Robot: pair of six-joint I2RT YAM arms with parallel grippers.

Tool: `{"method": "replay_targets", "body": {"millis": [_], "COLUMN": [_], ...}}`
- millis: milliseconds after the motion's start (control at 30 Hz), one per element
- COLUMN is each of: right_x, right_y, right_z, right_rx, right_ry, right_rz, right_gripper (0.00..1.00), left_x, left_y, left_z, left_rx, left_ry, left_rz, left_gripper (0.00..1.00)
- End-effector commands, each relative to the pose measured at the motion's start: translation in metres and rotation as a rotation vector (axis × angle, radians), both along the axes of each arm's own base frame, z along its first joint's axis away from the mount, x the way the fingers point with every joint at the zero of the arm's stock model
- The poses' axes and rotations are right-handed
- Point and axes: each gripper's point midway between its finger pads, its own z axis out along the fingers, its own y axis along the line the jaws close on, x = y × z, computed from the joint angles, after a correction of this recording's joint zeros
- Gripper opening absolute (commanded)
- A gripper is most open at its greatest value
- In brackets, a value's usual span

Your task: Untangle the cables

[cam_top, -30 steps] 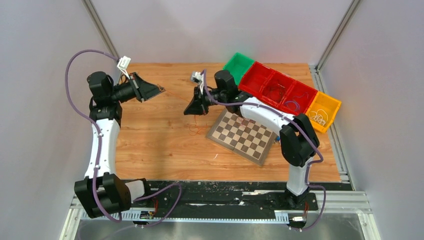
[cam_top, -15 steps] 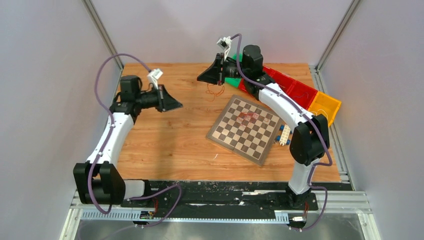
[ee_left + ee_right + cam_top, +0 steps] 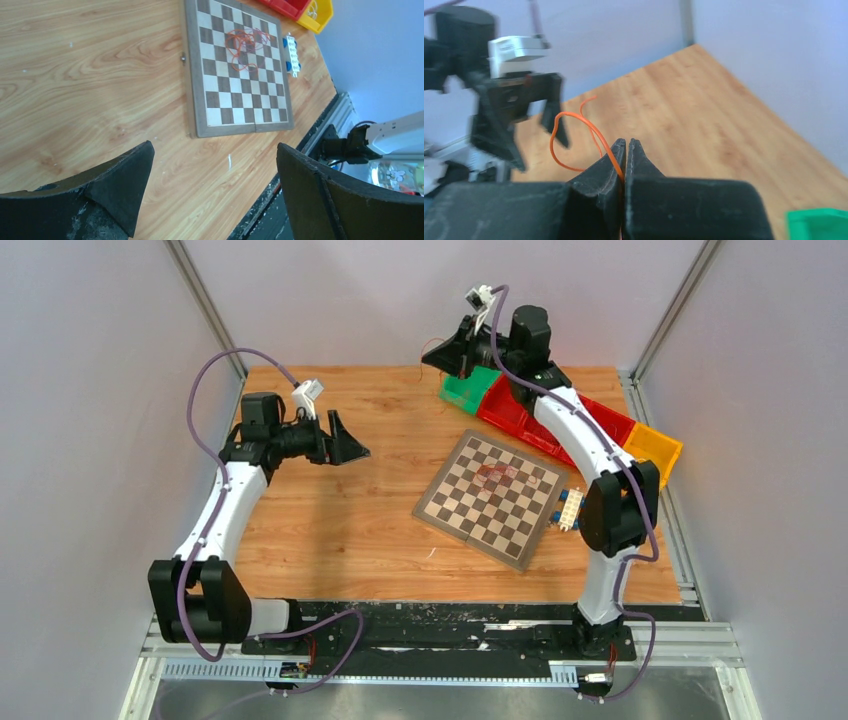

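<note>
A small tangle of orange-red cables (image 3: pixel 497 475) (image 3: pixel 245 44) lies on the chessboard (image 3: pixel 470 515) (image 3: pixel 235 107). My right gripper (image 3: pixel 440 353) (image 3: pixel 625 143) is raised above the table's back edge near the green bin, shut on one thin orange cable (image 3: pixel 555 137) that loops out to the left of its fingertips. My left gripper (image 3: pixel 347 445) (image 3: pixel 214 147) hovers over bare wood at the left of the table, jaws wide open with nothing between them, well apart from the tangle.
A row of bins runs along the back right: green (image 3: pixel 462 392), red (image 3: pixel 520 418), yellow (image 3: pixel 655 450) (image 3: pixel 316 17). Blue and white blocks (image 3: pixel 568 510) (image 3: pixel 291 52) lie beside the chessboard's right edge. The table's front rail (image 3: pixel 320 135) is well away from the left gripper.
The right arm rose and swung toward the back, carrying one orange cable away from the tangle on the chessboard. The left gripper moved right and opened wide.
</note>
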Motion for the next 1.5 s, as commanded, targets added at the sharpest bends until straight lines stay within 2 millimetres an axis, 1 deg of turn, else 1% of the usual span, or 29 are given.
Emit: {"method": "replay_targets", "body": {"millis": [0, 133, 233, 333, 400, 467, 567, 733, 800, 867, 933, 1033, 1167, 1233, 1300, 1333, 1467], "right_x": [0.066, 0.128, 0.170, 0.201, 0.212, 0.215, 0.213, 0.211, 0.210, 0.209, 0.209, 0.210, 0.217, 0.220, 0.226, 0.228, 0.229], "right_y": [-0.027, -0.052, -0.069, -0.083, -0.089, -0.096, -0.111, -0.147, -0.163, -0.176, -0.185, -0.196, -0.207, -0.209, -0.233, -0.239, -0.252], "right_z": [-0.006, -0.028, -0.045, -0.061, -0.072, -0.077, -0.079, -0.084, -0.083, -0.081, -0.083, -0.095, -0.119, -0.129, -0.138, -0.142, -0.155], "right_rx": [-0.050, -0.061, -0.056, -0.072, -0.083, -0.099, -0.117, -0.155, -0.155, -0.152, -0.154, -0.176, -0.225, -0.236, -0.250, -0.256, -0.301], "right_ry": [-0.125, -0.144, -0.149, -0.193, -0.204, -0.214, -0.212, -0.203, -0.192, -0.184, -0.175, -0.169, -0.168, -0.157, -0.142, -0.137, -0.141], "right_rz": [-0.152, -0.247, -0.306, -0.360, -0.379, -0.391, -0.404, -0.438, -0.454, -0.461, -0.462, -0.469, -0.486, -0.492, -0.534, -0.546, -0.573], "right_gripper": [0.00, 0.00, 0.00, 0.00, 0.00, 0.00, 0.00, 0.00, 0.00, 0.00, 0.00, 0.00, 0.00, 0.00, 0.00, 0.00, 0.00], "left_x": [0.004, 0.007, 0.010, 0.011, 0.011, 0.011, 0.011, 0.011, 0.011, 0.011, 0.010, 0.010, 0.009, 0.009, 0.010, 0.010, 0.011], "left_y": [0.008, 0.008, 0.009, 0.009, 0.010, 0.011, 0.012, 0.010, 0.009, 0.009, 0.008, 0.008, 0.008, 0.008, 0.009, 0.009, 0.009], "left_z": [0.004, 0.002, 0.000, -0.002, -0.006, -0.010, -0.015, -0.019, -0.019, -0.018, -0.019, -0.020, -0.023, -0.024, -0.025, -0.025, -0.026], "left_rx": [0.035, 0.038, 0.047, 0.053, 0.064, 0.072, 0.074, 0.057, 0.052, 0.050, 0.048, 0.045, 0.045, 0.051, 0.057, 0.059, 0.057], "left_ry": [-0.051, -0.043, -0.038, -0.033, -0.024, -0.019, -0.006, 0.013, 0.015, 0.013, 0.015, 0.016, 0.022, 0.021, 0.021, 0.022, 0.027], "left_rz": [0.034, 0.031, 0.030, 0.028, 0.028, 0.027, 0.028, 0.019, 0.015, 0.013, 0.011, 0.008, 0.006, 0.006, 0.007, 0.008, 0.006], "left_gripper": [1.00, 1.00, 1.00, 1.00, 1.00, 1.00, 1.00, 1.00, 1.00, 1.00, 1.00, 1.00, 1.00, 1.00, 1.00, 1.00, 1.00]}}
